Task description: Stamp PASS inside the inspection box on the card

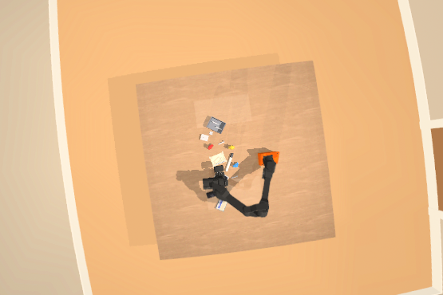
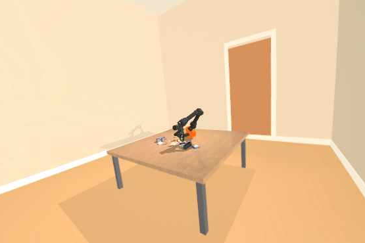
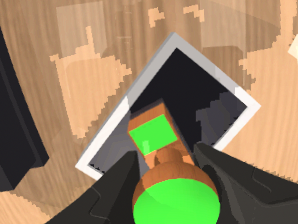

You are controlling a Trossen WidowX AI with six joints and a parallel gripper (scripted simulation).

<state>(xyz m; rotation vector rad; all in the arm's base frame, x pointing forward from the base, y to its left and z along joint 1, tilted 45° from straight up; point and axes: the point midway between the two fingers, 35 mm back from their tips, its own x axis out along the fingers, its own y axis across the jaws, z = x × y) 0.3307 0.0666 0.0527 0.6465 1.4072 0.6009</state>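
Note:
My gripper (image 3: 165, 156) (image 2: 181, 139) is shut on the PASS stamp, a brown wooden stamp with a green round knob (image 3: 176, 202) and a green patch on its block. The stamp points down over the open ink pad (image 3: 156, 65), a dark pad in a pale grey rim. Whether the stamp touches the pad cannot be told, as its underside is hidden. The cream card (image 1: 218, 159) (image 2: 173, 144) lies beside the gripper; its box and any print are too small to make out. The arm hides the pad in the top view.
A long black block (image 3: 20, 120) lies left of the pad in the wrist view. A black and white marker (image 1: 229, 163), a blue piece (image 1: 235, 164), a yellow piece (image 1: 231, 147) and a red piece (image 1: 211, 147) lie around the card. A grey tray (image 1: 216, 124) stands farther off.

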